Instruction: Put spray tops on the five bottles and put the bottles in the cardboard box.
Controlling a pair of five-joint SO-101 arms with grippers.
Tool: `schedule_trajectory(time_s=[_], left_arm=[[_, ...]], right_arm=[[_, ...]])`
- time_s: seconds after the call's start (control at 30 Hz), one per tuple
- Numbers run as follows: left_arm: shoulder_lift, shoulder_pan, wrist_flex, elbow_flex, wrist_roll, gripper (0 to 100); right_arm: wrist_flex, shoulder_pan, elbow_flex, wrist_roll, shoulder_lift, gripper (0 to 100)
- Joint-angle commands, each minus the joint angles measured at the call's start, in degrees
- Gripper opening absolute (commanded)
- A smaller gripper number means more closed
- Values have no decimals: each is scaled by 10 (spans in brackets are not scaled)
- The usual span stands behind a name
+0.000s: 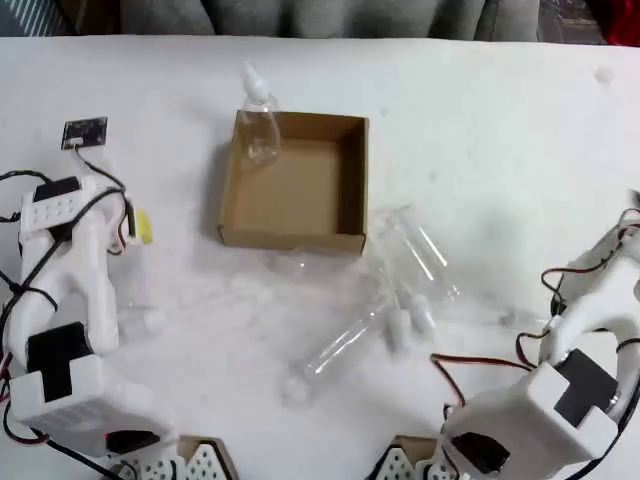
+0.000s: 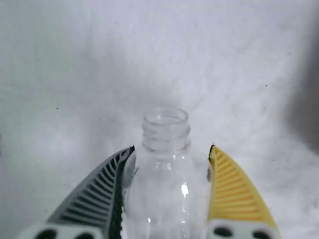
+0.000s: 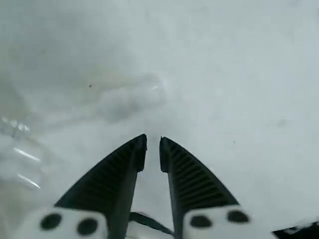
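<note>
From the high view, you have the cardboard box in the middle of the table. One topped bottle leans in its far corner on the left arm's side. The left arm stands well off to that side of the box, and its yellow finger shows on the flank that faces the box. The loose bottles lie on their sides in front of the box, between the two arms. The spray tops lie among them, nearer the right arm than the left. In the left wrist view, your left gripper is clamped on a clear bottle, with the grey finger on one flank and the yellow on the other, both touching. The bottle's long axis runs straight out along the fingers. Its open neck sits past the tips, bare, and points away from the claw. That neck is what the coming move turns on, I judge: a top has to come to it, and your right arm is the better placed to fetch one. In the right wrist view, the right gripper hangs over the table with its black fingers drawn almost together, only a thin slit between the tips, and it holds nothing. A faint clear shape lies ahead of the tips, too blurred to name.
</note>
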Motion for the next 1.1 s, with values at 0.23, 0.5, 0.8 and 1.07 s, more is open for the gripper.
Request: schedule_trajectory(time_s=[0.23,0.5,0.8,1.07], left_arm=[[-40,4,-18,-4,2,20],[-40,4,-18,-4,2,20],[-40,4,-18,-4,2,20],[-40,4,-18,-4,2,20]], right_arm=[[-33,-31,7,-336,-4,19],[-65,-54,17,-387,29,163],[-114,-60,11,-416,102,163],[-115,-87,17,-418,114,162]])
